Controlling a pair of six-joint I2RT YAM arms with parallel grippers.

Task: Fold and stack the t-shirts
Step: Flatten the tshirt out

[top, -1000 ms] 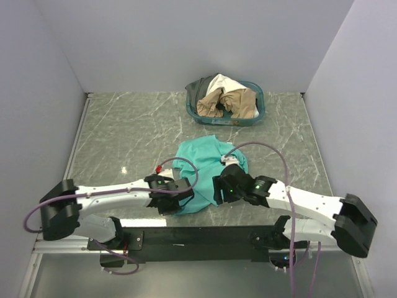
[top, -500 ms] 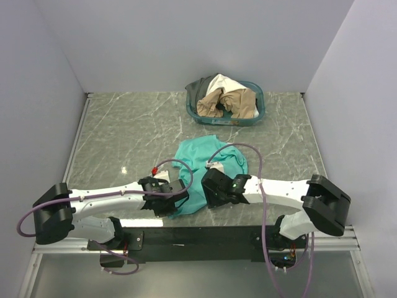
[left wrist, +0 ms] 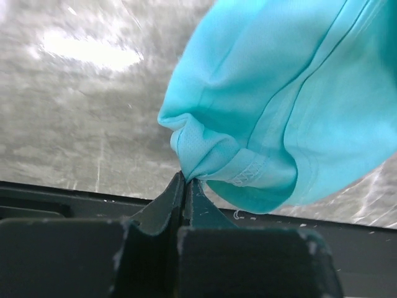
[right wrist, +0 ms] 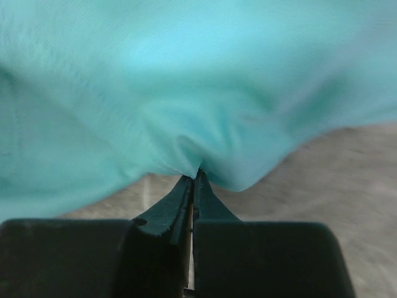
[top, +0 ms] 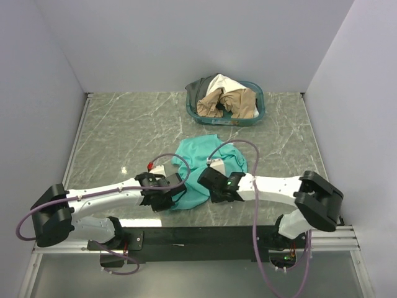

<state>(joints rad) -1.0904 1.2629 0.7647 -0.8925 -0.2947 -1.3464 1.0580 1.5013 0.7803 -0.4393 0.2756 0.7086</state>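
**Desk:** What do the two end effectors have hold of?

**Photographer:** The left end effector (left wrist: pixel 185 178) has its jaws pressed together on a stitched hem of the bright teal-green cloth t-shirt (left wrist: pixel 279 93), with a small peak of fabric pinched at the tips. The right end effector (right wrist: pixel 195 175) is likewise clamped tight on a fold of the same shirt, and the cloth bunches just above its tips.

**Desk:** And where is that shirt?

**Photographer:** It lies crumpled on the grey marbled tabletop (top: pixel 124 130), near the front edge and about midway across, between the two arms. Seen from overhead, the left end effector grips its near-left edge and the right end effector its near-right side. The two are near each other.

**Desk:** Anything behind them?

**Photographer:** At the far side of the tabletop, well apart from the teal-green shirt, stands an oval teal-blue plastic basket (top: pixel 214 120). Piled in it are a cream-white t-shirt (top: pixel 223 84), a tan-beige t-shirt (top: pixel 240 99) and, at the left, a dark grey t-shirt (top: pixel 198 87). All three are rumpled and heaped above the rim.
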